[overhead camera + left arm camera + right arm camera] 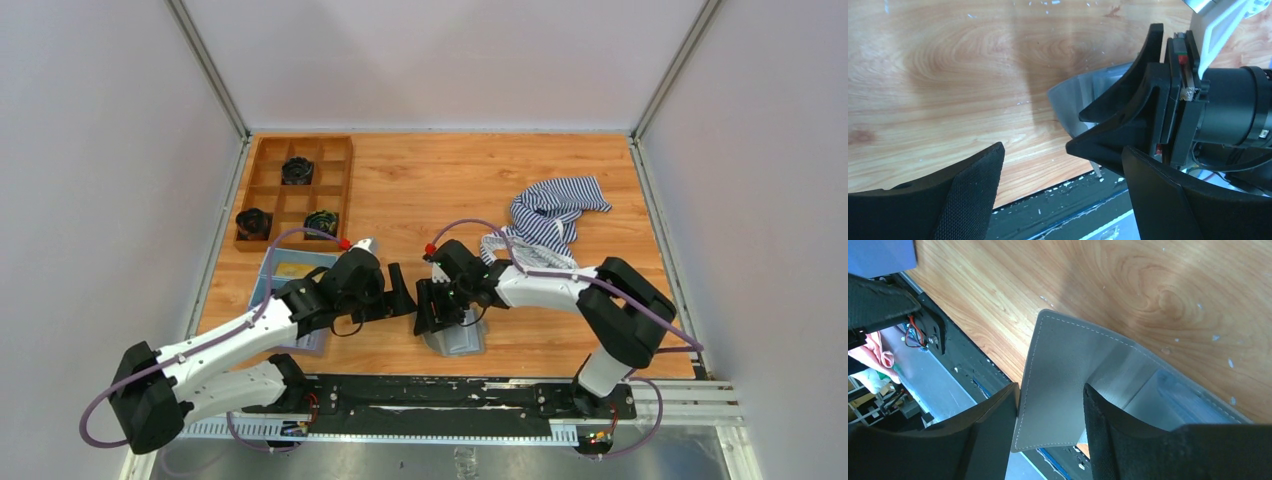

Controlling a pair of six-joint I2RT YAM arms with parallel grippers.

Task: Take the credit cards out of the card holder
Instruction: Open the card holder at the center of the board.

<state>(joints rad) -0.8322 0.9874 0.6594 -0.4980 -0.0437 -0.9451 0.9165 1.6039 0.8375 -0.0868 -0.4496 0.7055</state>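
Note:
The grey card holder [458,338] lies half open near the table's front edge. One flap [1063,355] stands up between my right gripper's [1051,387] spread fingers, one finger at its outer edge, the other inside the fold. No card shows inside it. The holder also shows in the left wrist view [1073,95], behind the right gripper. My right gripper [428,308] is open over the holder. My left gripper [402,290] is open and empty just left of it [1062,150], above bare wood. A tan-yellow card [292,268] lies in the blue tray [268,290].
A wooden compartment tray [340,190] with three black round parts stands at the back left. A striped cloth [550,215] lies at the right. A black rail [450,392] runs along the table's front edge, just below the holder.

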